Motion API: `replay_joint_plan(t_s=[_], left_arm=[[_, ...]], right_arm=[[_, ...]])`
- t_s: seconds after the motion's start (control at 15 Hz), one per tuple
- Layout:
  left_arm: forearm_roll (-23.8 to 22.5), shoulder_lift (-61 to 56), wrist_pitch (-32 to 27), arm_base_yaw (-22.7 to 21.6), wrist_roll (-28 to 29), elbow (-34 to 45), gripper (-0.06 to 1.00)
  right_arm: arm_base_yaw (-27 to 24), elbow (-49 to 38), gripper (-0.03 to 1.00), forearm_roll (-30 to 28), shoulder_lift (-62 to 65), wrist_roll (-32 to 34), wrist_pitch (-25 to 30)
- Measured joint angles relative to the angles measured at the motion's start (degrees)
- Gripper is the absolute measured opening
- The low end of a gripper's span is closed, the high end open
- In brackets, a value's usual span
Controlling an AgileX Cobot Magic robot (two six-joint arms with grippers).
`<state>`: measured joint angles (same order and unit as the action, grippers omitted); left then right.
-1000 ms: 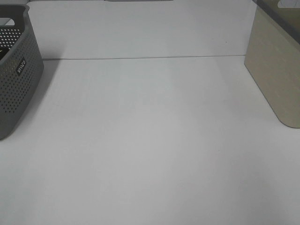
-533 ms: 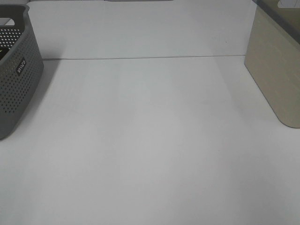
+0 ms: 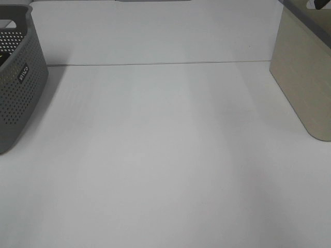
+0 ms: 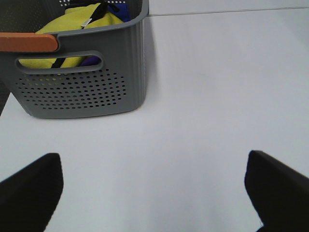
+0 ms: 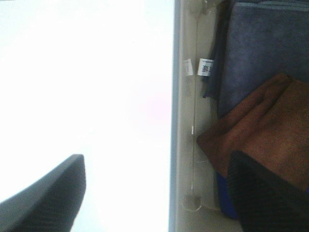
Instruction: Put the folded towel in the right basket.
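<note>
White table (image 3: pixel 165 155) is bare across the middle of the overhead view. Gray basket (image 3: pixel 18 82) sits at the left edge, beige basket (image 3: pixel 302 77) at the upper right. No towel on the table.

Right wrist view: a brown towel (image 5: pixel 270 125) lies inside the beige basket on top of a blue cloth (image 5: pixel 260 48), so the towel looks delivered. How neatly it is folded can't be told from this angle. Right gripper (image 5: pixel 157 162) is spread wide and holds nothing. It straddles the basket wall, with one finger over the table and the other over the brown towel.

Left gripper (image 4: pixel 153 169) is also spread and empty, hovering over the table near the gray basket, which holds a yellow cloth (image 4: pixel 82 24).

Risks from here:
- The inner finger looks close to the towel. A sideways pull-out could snag the fabric, unfold it or drag it over the rim.
- With the wall between the fingers, closing or swinging could clip the rim and shove or tip the basket.
- Safest exit is likely straight up, jaws left apart, before any lateral move.
</note>
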<state>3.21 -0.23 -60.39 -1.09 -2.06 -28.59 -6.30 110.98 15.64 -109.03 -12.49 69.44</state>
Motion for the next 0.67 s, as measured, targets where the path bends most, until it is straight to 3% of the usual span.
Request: replay_joint_plan(t_s=[0.27,0.67], left_arm=[[0.00,0.00,0.00,0.00,0.00,0.00,0.97],[0.00,0.00,0.00,0.00,0.00,0.00,0.97]], right_arm=[[1.32,-8.14,0.76,-2.12,9.11,2.58,0.23],[1.32,-36.73,0.76,-5.56,32.77,5.67,0.29]])
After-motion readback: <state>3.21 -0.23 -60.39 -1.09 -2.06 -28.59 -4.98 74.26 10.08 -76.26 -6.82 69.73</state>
